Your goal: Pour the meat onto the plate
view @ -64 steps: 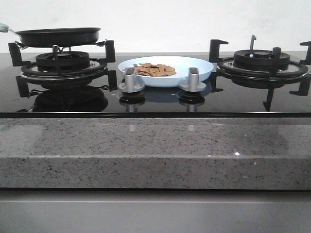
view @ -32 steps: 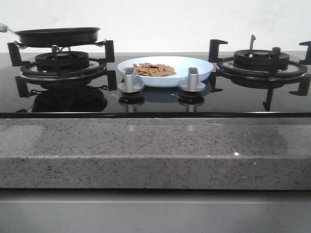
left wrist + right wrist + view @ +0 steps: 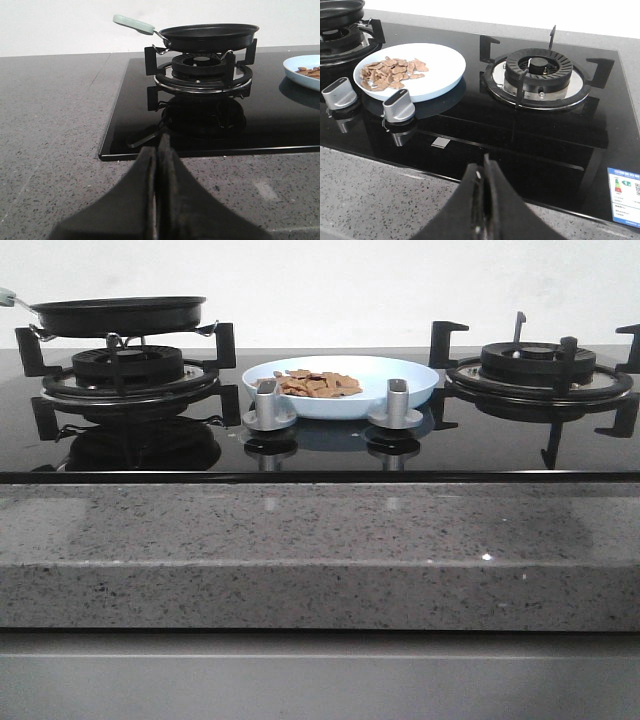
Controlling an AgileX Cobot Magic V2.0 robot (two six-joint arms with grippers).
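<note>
A blue-and-white sticker (image 3: 626,196) sits at the corner of the black glass hob (image 3: 530,135), its print too small to read. The meat (image 3: 318,384) lies heaped in the pale-blue plate (image 3: 405,380), which rests on the hob between the two burners, just behind the two silver knobs (image 3: 270,406), while the black frying pan (image 3: 118,315) sits on the left burner's grate. Both the left gripper (image 3: 158,150) and right gripper (image 3: 482,172) have their fingers pressed together on nothing, low over the speckled grey counter (image 3: 320,550).

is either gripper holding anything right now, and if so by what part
Nothing is held. The left gripper and right gripper are both shut on nothing, back from the stove. The frying pan rests on its burner; the meat lies on the plate.
</note>
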